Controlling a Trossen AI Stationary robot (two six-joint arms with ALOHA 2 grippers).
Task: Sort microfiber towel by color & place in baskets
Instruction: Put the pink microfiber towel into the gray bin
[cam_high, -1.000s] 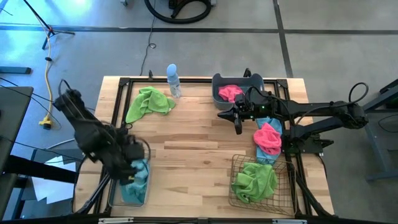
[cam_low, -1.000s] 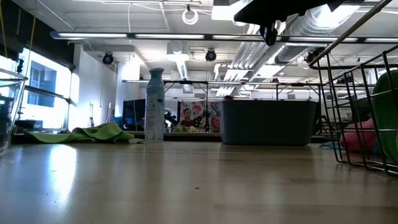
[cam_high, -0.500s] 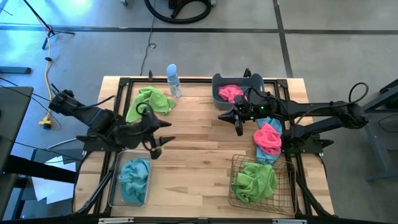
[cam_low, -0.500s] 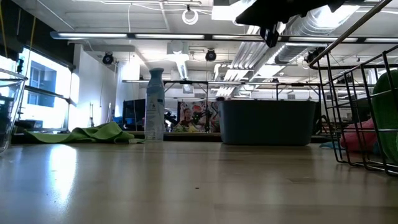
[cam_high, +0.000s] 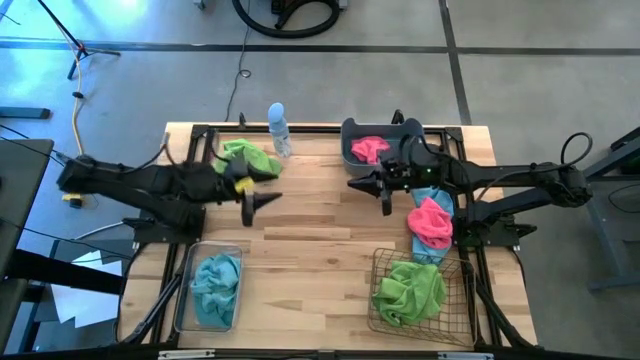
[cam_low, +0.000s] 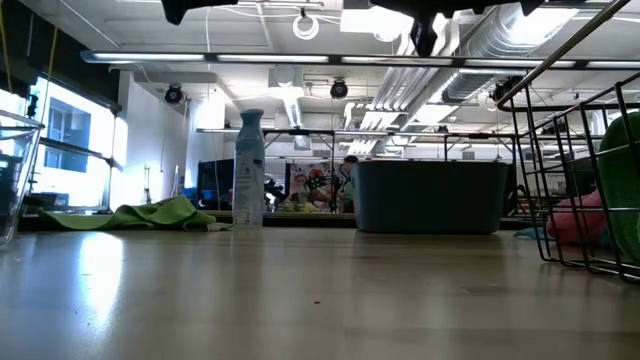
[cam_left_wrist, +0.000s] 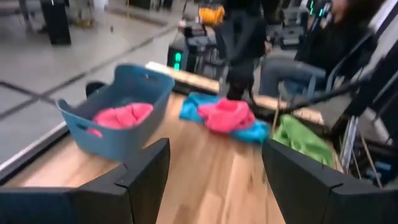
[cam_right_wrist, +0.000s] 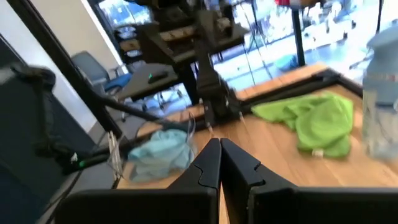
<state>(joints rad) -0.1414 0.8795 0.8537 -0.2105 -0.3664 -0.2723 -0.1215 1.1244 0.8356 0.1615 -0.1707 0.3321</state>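
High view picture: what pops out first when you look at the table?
The bright cloths: a pink towel on top of a teal one at the table's right edge, a lime green towel in the wire basket just below it, and another pink one in the grey-blue tub at the far edge. The left claw hangs open beside a loose green towel, while the right claw is shut mid-table.

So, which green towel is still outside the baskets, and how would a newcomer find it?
Start at the table's far edge, where a clear bottle with a blue top stands. Directly beside it, toward the left arm's side, a lime green towel lies crumpled on the bare wood. The other green towel sits inside the wire-mesh basket at the opposite near corner.
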